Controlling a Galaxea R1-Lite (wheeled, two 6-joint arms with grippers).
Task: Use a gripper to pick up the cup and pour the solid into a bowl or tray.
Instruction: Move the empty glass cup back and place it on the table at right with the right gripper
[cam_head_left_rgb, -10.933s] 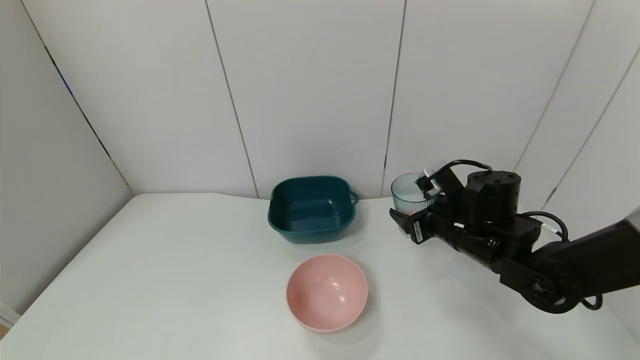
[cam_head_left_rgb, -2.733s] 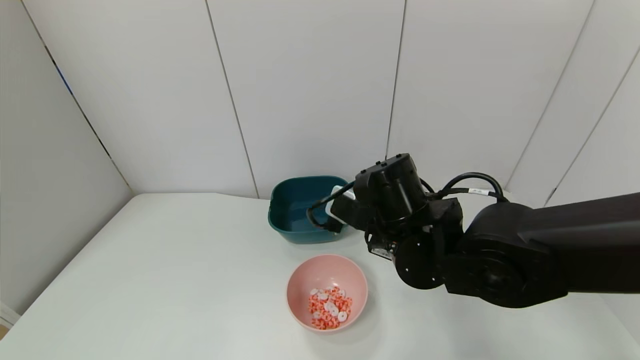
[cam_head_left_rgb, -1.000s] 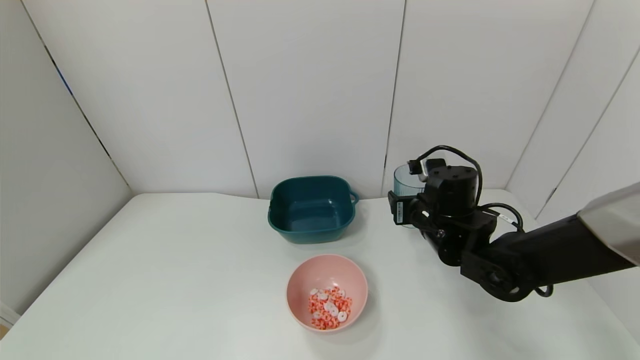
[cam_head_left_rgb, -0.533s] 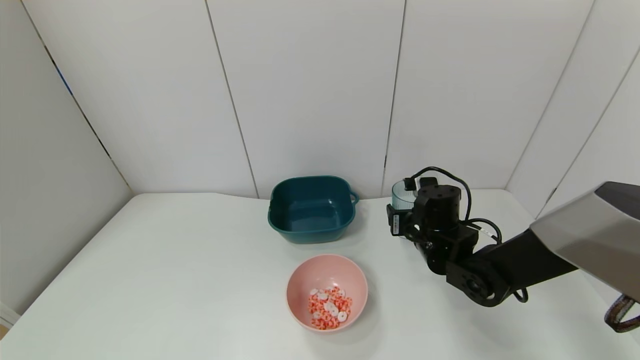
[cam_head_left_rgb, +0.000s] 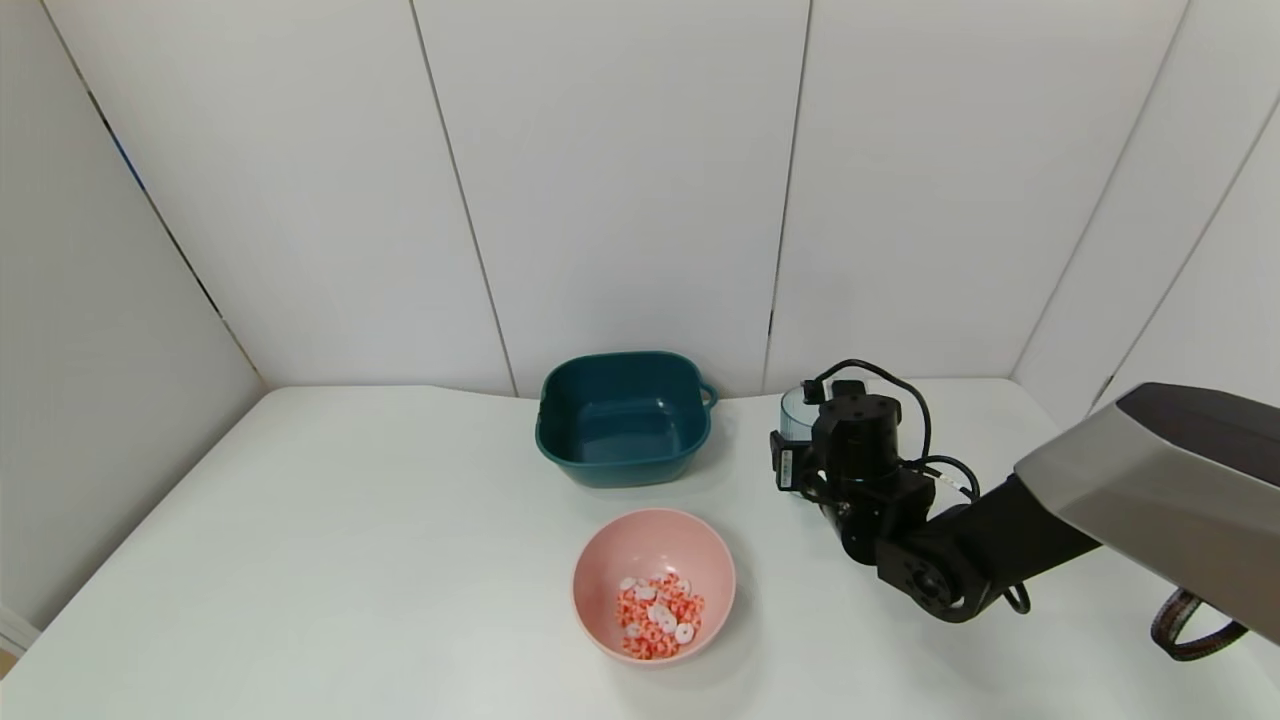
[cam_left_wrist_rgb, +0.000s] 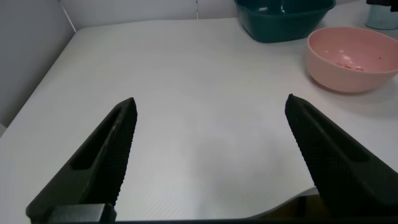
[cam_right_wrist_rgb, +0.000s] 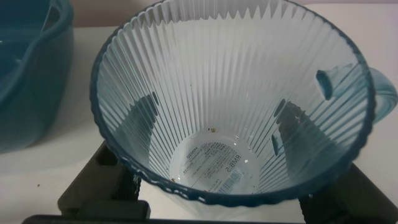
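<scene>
The light-blue ribbed cup (cam_head_left_rgb: 793, 408) stands upright and empty at the back right of the table, mostly hidden behind my right arm's wrist. My right gripper (cam_head_left_rgb: 800, 445) is shut on the cup. In the right wrist view the cup (cam_right_wrist_rgb: 236, 93) fills the frame, and the gripper (cam_right_wrist_rgb: 217, 115) has its fingers outside the cup on opposite sides. The red-orange and white solid (cam_head_left_rgb: 655, 615) lies in the pink bowl (cam_head_left_rgb: 600, 560) at front centre. My left gripper (cam_left_wrist_rgb: 209, 102) is open and empty over the table's front left, out of the head view.
A dark teal square tub (cam_head_left_rgb: 625, 420) stands behind the pink bowl, left of the cup, and also shows in the right wrist view (cam_right_wrist_rgb: 31, 74). The pink bowl (cam_left_wrist_rgb: 354, 53) and tub (cam_left_wrist_rgb: 283, 15) show in the left wrist view. White walls close the back and sides.
The solid moved from the cup into the pink bowl. Over the last second my right gripper has come down and slightly left with the upright cup at the back right.
</scene>
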